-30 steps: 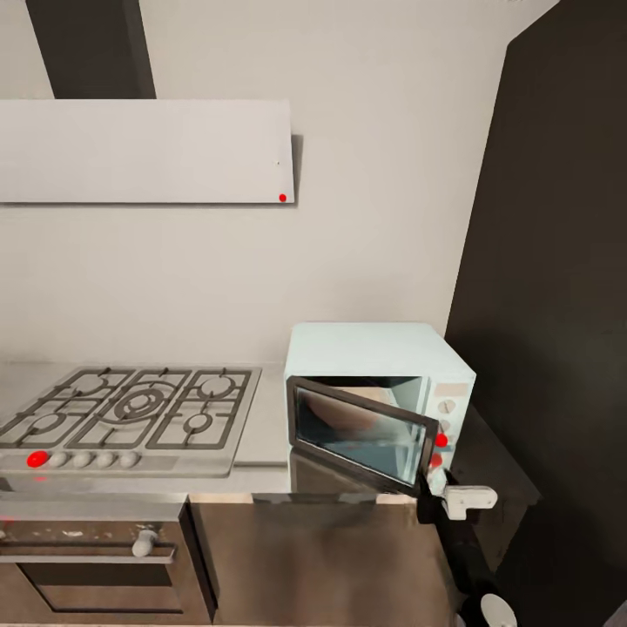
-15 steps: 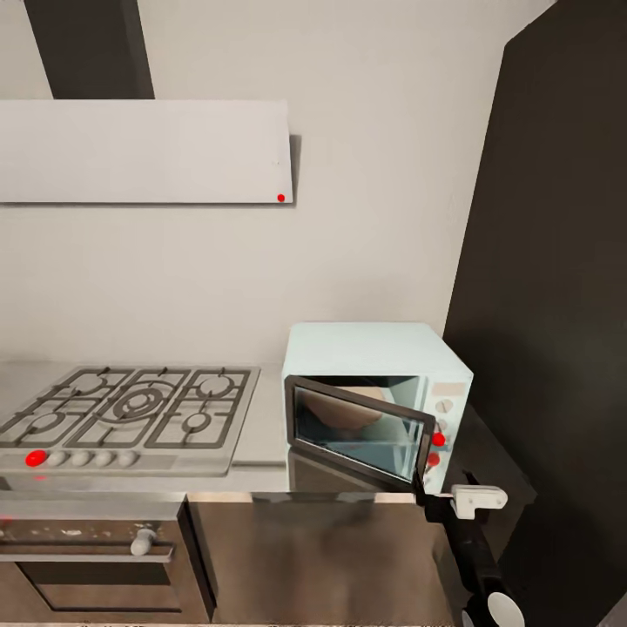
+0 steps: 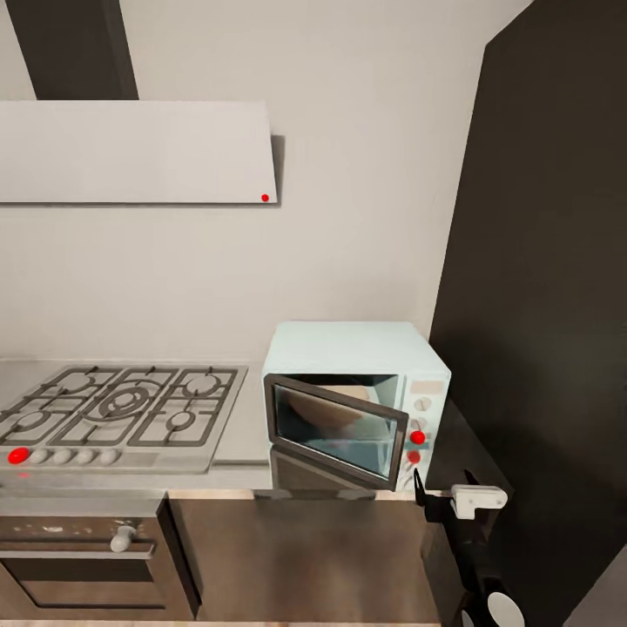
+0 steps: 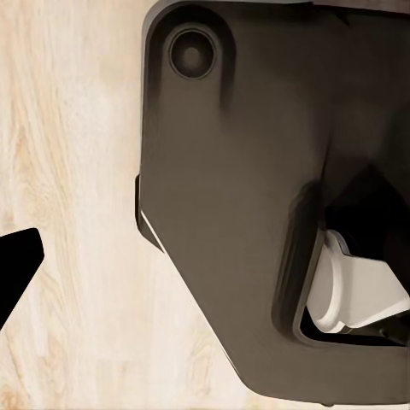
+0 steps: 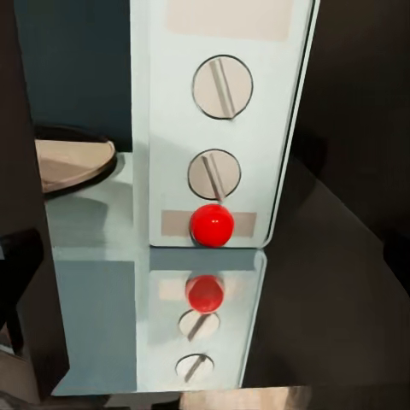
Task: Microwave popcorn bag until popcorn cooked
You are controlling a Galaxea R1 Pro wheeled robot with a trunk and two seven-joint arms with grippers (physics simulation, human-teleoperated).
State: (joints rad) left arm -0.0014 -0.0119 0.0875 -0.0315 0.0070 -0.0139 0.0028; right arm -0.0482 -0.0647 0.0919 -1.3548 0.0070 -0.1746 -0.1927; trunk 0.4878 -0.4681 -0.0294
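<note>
Head view shows the microwave [image 3: 357, 396] on the grey table [image 3: 248, 431], its dark glass door [image 3: 335, 427] swung partly open. Just beside the microwave's lower corner on the panel side sits the right gripper [image 3: 444, 496], its dark fingers wide apart and holding nothing. Beside the microwave on its door-hinge side lies the hob [image 3: 117, 414]. From the right wrist, the microwave's panel [image 5: 224, 120] carries two round knobs and a red dot [image 5: 212, 225], with a round plate [image 5: 73, 162] inside. The left gripper's opening I cannot tell; its wrist camera faces wooden floor [image 4: 73, 171].
</note>
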